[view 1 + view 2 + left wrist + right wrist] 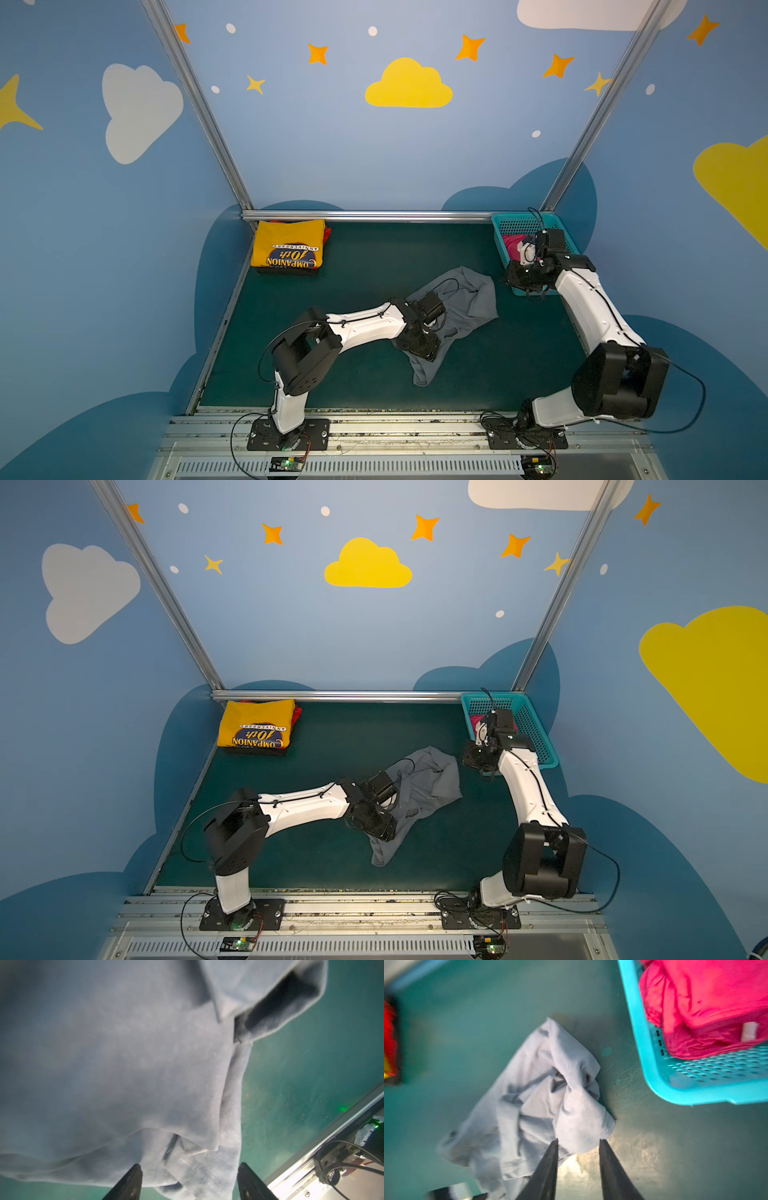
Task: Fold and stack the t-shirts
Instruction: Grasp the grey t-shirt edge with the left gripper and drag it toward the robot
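Grey t-shirt (465,303) lies crumpled, unfolded, at mid-surface (353,282); yellow t-shirt (289,249) sits folded in the far left corner; pink t-shirt (706,1005) is bunched in the teal basket (695,1093). Left gripper (189,1180) hangs over the grey cloth, jaws wide, not clamped; right gripper (578,1147), near the basket, stands partly parted and empty. Judged progress: yellow done, grey and pink left
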Robot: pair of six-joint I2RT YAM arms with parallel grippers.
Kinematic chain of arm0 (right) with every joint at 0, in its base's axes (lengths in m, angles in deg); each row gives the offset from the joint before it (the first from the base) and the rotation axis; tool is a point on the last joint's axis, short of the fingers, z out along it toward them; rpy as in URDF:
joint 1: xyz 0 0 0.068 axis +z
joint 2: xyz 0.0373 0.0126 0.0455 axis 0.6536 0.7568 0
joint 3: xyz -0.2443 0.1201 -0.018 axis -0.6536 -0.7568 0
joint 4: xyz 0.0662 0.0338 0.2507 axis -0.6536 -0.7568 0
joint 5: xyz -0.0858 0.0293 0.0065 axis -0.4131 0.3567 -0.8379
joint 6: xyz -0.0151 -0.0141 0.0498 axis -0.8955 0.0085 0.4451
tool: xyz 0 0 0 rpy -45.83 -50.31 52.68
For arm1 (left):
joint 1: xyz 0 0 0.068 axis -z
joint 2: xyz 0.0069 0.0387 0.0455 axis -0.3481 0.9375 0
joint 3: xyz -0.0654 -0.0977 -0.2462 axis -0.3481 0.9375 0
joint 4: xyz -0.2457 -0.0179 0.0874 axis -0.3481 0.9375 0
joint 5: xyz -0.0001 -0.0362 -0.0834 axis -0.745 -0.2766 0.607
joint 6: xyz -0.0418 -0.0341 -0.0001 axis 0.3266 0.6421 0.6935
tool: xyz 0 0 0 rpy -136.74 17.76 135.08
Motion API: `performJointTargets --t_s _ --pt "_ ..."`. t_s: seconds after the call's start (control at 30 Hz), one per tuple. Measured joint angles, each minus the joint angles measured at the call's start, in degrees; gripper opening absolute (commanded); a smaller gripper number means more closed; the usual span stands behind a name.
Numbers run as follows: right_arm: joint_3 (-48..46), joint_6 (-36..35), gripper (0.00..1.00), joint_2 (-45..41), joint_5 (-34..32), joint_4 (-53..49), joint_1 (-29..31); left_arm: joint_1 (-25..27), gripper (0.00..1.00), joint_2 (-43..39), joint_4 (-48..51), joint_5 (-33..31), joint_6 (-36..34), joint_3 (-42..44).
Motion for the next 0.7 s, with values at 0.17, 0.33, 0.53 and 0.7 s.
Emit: performJointTargets --t_s 0.17,0.33,0.53,0.7 --pt "-1.6 0.3 0.41 -4.9 1.0 0.4 -0.3 1.3 0.60 3.1 0.1 -1.1 -0.3 -3.8" --pt "-4.0 1.4 0.44 -8.8 1.0 0.6 -0.6 2.0 0.50 6.4 1.3 -3.9 -0.9 -6.6" --pt "-5.2 1.6 0.45 -12.7 1.0 0.8 -0.9 2.0 0.28 8.3 3.2 -6.0 -1.2 -7.0" --pt "-5.6 1.6 0.46 -14.1 1.0 1.1 -1.0 2.0 0.17 8.4 4.2 -7.2 -1.3 -7.3"
